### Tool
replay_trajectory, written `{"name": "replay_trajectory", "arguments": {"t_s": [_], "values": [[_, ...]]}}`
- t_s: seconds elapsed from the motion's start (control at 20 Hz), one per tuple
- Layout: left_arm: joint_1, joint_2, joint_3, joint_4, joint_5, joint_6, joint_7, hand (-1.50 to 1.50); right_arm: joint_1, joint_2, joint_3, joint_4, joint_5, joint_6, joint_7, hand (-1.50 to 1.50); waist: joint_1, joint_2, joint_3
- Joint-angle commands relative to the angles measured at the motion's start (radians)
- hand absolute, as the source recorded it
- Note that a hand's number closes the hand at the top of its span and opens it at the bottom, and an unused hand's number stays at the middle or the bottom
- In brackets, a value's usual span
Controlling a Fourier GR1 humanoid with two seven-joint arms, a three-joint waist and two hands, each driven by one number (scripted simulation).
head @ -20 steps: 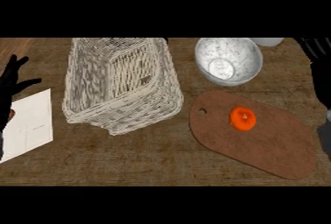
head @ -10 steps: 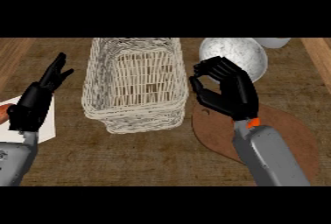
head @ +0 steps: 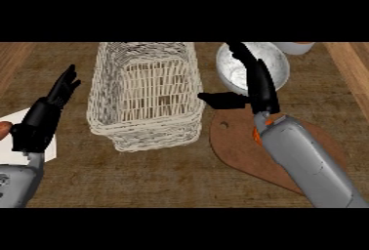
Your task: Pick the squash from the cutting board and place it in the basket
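Right hand (head: 254, 88) spread, fingers straight, above cutting board (head: 241, 154) w/ orange squash (head: 261, 132) mostly hidden under wrist. Left hand (head: 45, 117) open, resting left of wicker basket (head: 148, 93).

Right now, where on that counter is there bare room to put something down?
The widest bare patch is the counter in front of the basket, between the left hand and the cutting board. The basket looks empty too. Crowded: the right side, where the right hand hangs over board and metal bowl.
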Motion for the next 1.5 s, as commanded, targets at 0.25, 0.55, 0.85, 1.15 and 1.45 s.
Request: {"name": "replay_trajectory", "arguments": {"t_s": [0.25,0.55,0.85,1.15,1.45], "values": [[0.024,0.002,0.002,-0.005,-0.001,-0.007,-0.010,0.00,-0.254,-0.314,0.169,0.036,0.039,0.595,0.406,-1.50,0.003,-0.005,-0.003],[0.013,-0.002,0.018,0.000,0.001,-0.006,-0.008,0.00,-0.370,-0.365,0.128,0.007,-0.205,0.998,0.589,-1.50,-0.004,0.007,0.004],[0.075,0.006,0.028,-0.064,0.007,-0.040,-0.017,0.00,-0.396,-0.379,0.072,0.063,-0.290,1.149,0.692,-1.50,0.011,0.014,0.006],[0.028,-0.043,0.037,0.010,-0.035,-0.028,-0.039,0.00,-0.282,-0.379,0.060,0.016,-0.242,1.151,0.648,-1.50,-0.004,0.015,0.007],[0.027,-0.048,0.046,-0.013,-0.054,-0.043,-0.025,0.00,-0.211,-0.362,0.090,0.068,-0.118,1.173,0.537,-1.50,0.001,0.016,0.007]]}}
